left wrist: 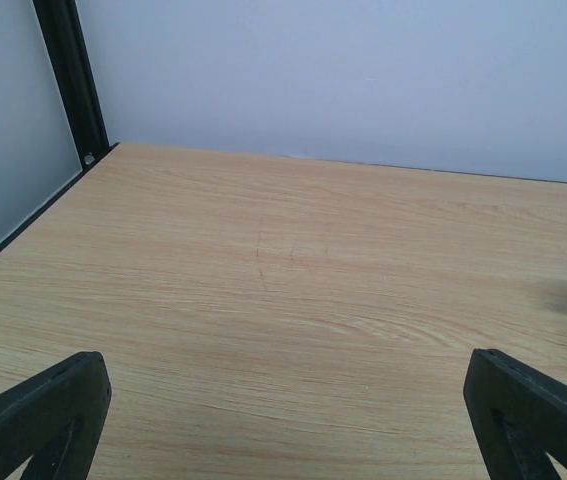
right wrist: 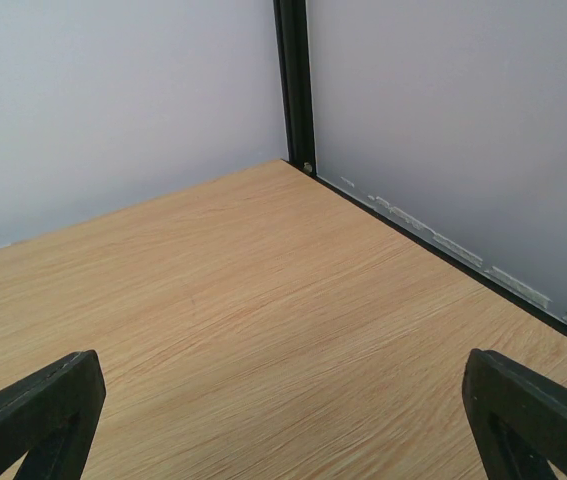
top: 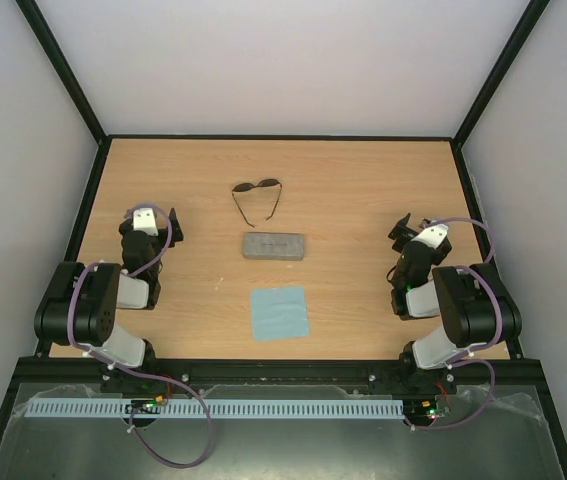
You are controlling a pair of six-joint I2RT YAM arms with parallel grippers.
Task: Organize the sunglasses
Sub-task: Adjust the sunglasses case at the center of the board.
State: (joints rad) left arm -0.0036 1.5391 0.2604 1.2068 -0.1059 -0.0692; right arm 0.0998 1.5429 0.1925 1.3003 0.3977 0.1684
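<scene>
Sunglasses [top: 257,197] lying beyond grey case [top: 273,245], left claw [left wrist: 283,400] and right claw [right wrist: 283,400] spread wide, empty

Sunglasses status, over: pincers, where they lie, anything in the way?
Left pincer open, empty; right pincer open, empty. Sunglasses on table, temples unfolded, untouched. Grey case just nearside of them, apart; blue cloth nearer still.

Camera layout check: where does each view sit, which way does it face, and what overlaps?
Top external: above and behind the arms, looking down at the table with sunglasses, case and cloth; both arms, left tool and right tool show.
Left wrist: low, facing the far-left corner; own open fingers show.
Right wrist: low, facing the far-right corner; own open fingers show.
Shared: both wrist views see the table and far wall.
</scene>
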